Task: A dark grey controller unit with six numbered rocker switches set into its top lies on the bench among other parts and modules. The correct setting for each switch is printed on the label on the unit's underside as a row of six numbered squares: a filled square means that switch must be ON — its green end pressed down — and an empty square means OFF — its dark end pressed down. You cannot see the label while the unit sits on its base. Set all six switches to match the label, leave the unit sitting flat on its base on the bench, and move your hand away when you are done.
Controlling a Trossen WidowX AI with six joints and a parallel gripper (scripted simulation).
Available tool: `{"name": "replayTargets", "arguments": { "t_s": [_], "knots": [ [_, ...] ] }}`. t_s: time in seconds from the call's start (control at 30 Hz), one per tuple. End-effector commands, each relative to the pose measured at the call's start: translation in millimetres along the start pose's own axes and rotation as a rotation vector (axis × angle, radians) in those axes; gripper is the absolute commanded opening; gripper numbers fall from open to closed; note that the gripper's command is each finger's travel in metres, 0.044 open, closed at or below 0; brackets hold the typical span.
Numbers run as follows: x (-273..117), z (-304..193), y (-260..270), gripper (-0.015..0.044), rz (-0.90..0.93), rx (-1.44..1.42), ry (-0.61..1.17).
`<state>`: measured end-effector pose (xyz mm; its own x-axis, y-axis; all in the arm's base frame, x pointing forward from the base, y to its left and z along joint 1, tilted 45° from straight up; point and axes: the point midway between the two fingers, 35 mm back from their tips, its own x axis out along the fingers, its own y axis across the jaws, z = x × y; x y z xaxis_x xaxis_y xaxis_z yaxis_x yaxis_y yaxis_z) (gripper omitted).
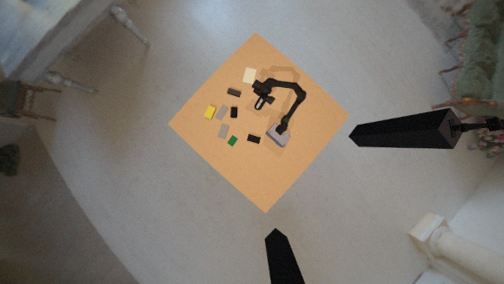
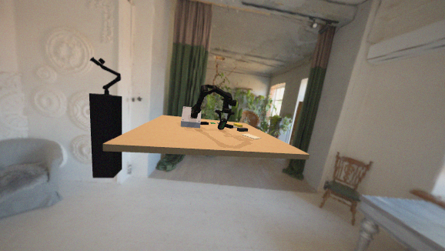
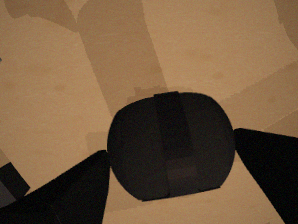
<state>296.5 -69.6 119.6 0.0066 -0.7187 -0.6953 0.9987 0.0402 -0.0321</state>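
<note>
The dark grey controller unit (image 1: 260, 103) (image 2: 222, 125) (image 3: 140, 155) is held between the two fingers of my gripper (image 1: 263, 99) (image 2: 223, 119) (image 3: 172, 148). The gripper is shut on it, one finger at each side. The unit is turned off its base and held above the bench. The wrist view shows a dark rounded face of it with a darker band across it; no label squares show there. A pale strip on it faces up in the top view, too small to read. No green spots show on it in the exterior view. Single switch positions cannot be told.
On the bench (image 1: 266, 187) (image 2: 154, 140) lie a cream plate (image 1: 249, 75) (image 2: 251, 136), a dark block (image 1: 234, 92) (image 2: 242, 129), a yellow block (image 1: 209, 111) and several grey, black and green parts left of the arm's grey base (image 1: 283, 140) (image 2: 190, 124).
</note>
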Motion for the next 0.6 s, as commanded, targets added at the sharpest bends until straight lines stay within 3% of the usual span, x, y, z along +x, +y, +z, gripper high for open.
{"name": "replayTargets", "arguments": {
  "t_s": [0.0, 0.57],
  "knots": [
    [-2.9, -6.3, 0.6, 0.0335, 0.002, -0.001, 0.011],
    [-8.8, -18.9, 0.6, 0.0335, 0.002, -0.001, 0.012]
  ]
}}
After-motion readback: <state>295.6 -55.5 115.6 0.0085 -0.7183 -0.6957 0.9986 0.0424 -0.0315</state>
